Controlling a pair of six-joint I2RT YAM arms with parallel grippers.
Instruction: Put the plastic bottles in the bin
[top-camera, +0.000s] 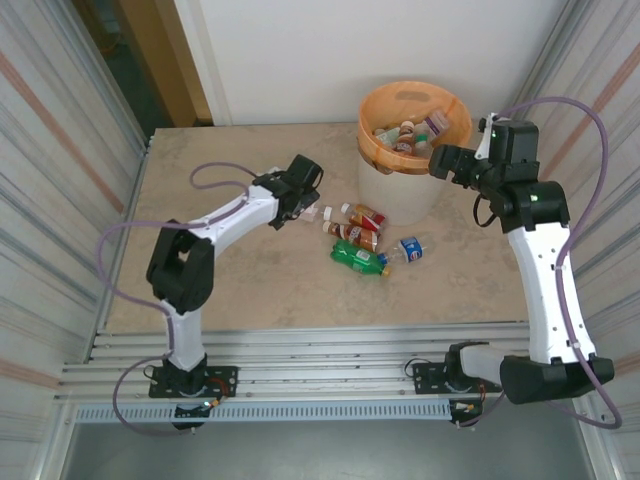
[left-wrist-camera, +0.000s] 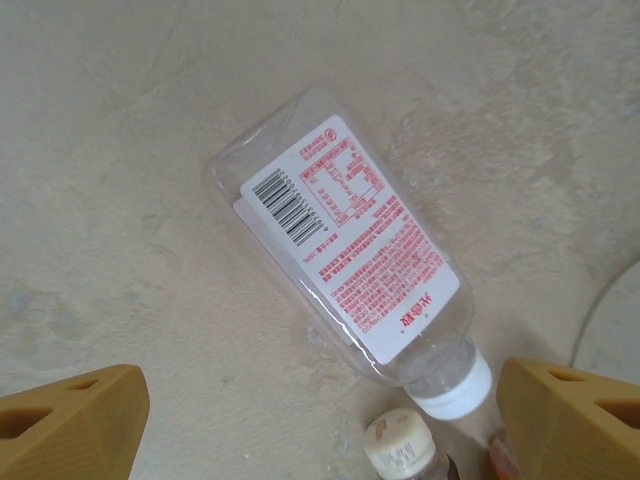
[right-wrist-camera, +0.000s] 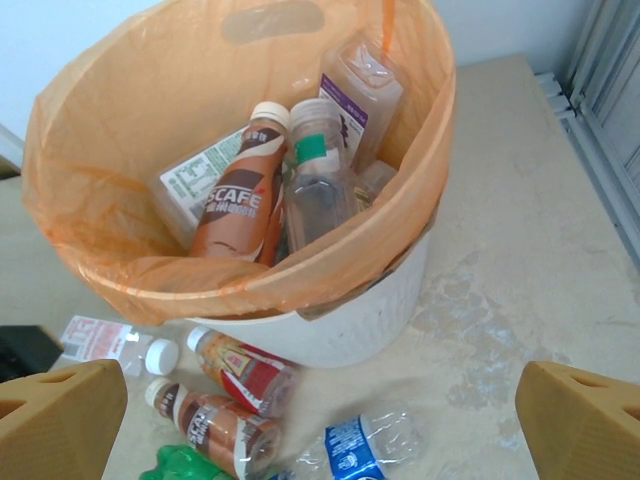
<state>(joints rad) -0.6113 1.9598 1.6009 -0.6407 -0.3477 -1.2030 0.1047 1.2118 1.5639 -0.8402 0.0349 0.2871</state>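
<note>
Five plastic bottles (top-camera: 370, 238) lie in a loose cluster at the middle of the table (top-camera: 250, 290) in the overhead view. Lowest in the frame is the green bottle (top-camera: 357, 257), with a crushed blue-labelled bottle (top-camera: 411, 248) just to its right. Above them lie a brown bottle (top-camera: 352, 234) and a red-labelled bottle (top-camera: 363, 215). At the cluster's left end lies a clear bottle (top-camera: 316, 212) with a white cap.

The left gripper (top-camera: 303, 205) hangs over that clear bottle. From its wrist camera the left gripper (left-wrist-camera: 320, 395) has its jaws wide apart in the lower corners, gripping nothing. The clear bottle (left-wrist-camera: 345, 240) lies on its side, slanting from upper left to lower right. Its white cap (left-wrist-camera: 455, 385) is near the right jaw but apart from it.

Farther up, right of centre, stands the bin (top-camera: 400, 188), lined with an orange bag (top-camera: 375, 120). The right gripper (top-camera: 440, 160) hovers at its right rim. In its wrist view the jaws are spread fully and empty. Inside the bin (right-wrist-camera: 370, 310) stand a coffee bottle (right-wrist-camera: 240, 195), a green-banded bottle (right-wrist-camera: 315, 180) and a purple-labelled bottle (right-wrist-camera: 355, 90).
</note>
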